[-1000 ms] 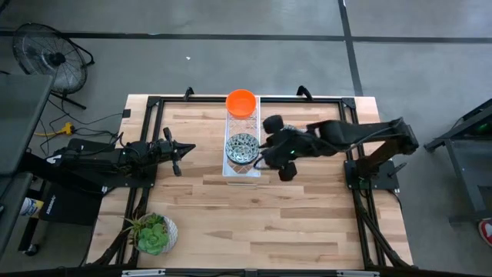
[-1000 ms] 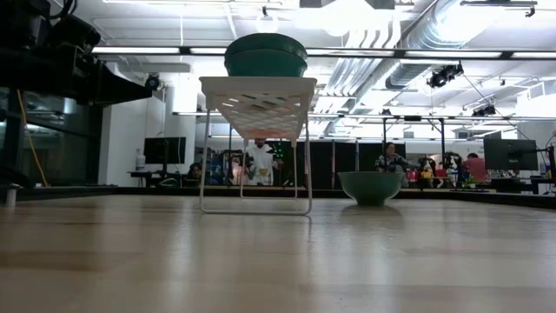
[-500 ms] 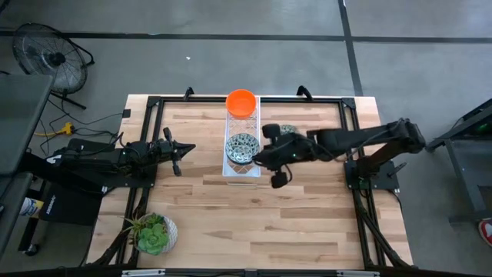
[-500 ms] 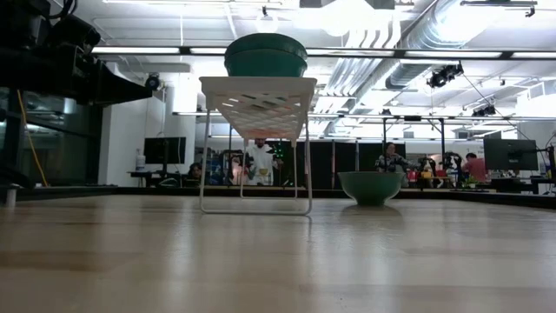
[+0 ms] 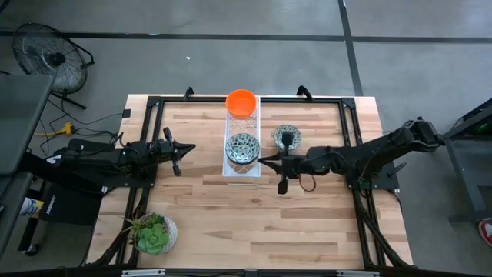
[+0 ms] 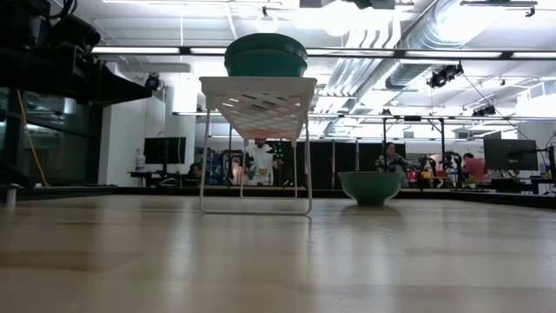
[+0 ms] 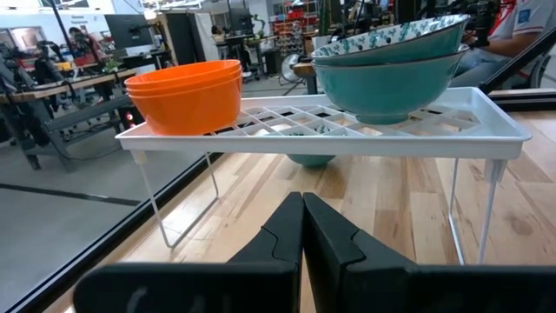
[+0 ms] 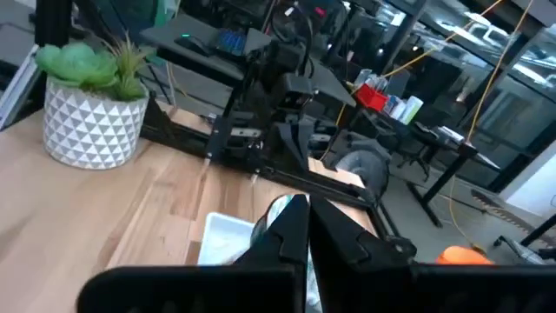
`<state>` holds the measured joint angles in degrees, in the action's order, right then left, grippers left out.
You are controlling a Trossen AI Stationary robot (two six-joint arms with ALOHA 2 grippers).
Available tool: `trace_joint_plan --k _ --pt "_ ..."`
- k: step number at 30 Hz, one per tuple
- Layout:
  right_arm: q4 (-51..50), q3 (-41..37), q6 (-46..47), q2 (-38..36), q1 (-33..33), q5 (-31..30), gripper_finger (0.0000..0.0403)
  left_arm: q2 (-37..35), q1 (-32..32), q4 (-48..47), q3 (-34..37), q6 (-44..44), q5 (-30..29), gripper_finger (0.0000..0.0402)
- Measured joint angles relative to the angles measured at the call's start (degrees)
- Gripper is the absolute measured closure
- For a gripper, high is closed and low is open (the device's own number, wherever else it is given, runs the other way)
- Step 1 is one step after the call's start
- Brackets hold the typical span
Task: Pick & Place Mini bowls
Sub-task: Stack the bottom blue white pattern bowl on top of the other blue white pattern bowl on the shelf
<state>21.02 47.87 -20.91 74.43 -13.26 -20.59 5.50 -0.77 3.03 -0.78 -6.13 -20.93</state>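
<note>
The wooden surface (image 5: 307,223) carries a white wire rack (image 5: 242,146) just beside the right pincer (image 5: 267,161), on the side toward the left arm. On that rack sit a stack of orange bowls (image 5: 241,101) at the far end from the pincer and a stack of patterned bowls (image 5: 241,148) at the near end. One more patterned bowl (image 5: 287,136) stands on the bare surface, close to the right pincer and apart from it. The potted plant (image 5: 154,232) sits well away at a corner.

The right pincer is closed to nothing and carries no bowl, its tips pointing at the rack's near end. The left pincer (image 5: 189,149) waits on the rack's other side, also pressed shut and empty.

This looks like the gap between placements: one bowl set down, the arm free. The next move likely calls for opening the fingers and reaching to the rim of the patterned stack.
</note>
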Motion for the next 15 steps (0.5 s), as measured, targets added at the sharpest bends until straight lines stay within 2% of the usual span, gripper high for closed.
trace_joint_plan --k 5,9,12,15 --pt "9.5 -4.6 2.8 0.5 1.7 3.2 0.0403 0.0 0.0 0.0 0.0 0.0 0.0 0.0401" --pt "10.9 -5.3 3.6 0.7 3.6 4.1 0.0402 0.0 0.0 0.0 0.0 0.0 0.0 0.0401" --pt "12.6 -4.8 6.7 1.9 5.6 8.0 0.0402 0.0 0.0 0.0 0.0 0.0 0.2 0.0401" --pt "13.8 -4.8 7.2 4.4 6.8 9.3 0.0402 0.0 0.0 0.0 0.0 0.0 0.2 0.0401"
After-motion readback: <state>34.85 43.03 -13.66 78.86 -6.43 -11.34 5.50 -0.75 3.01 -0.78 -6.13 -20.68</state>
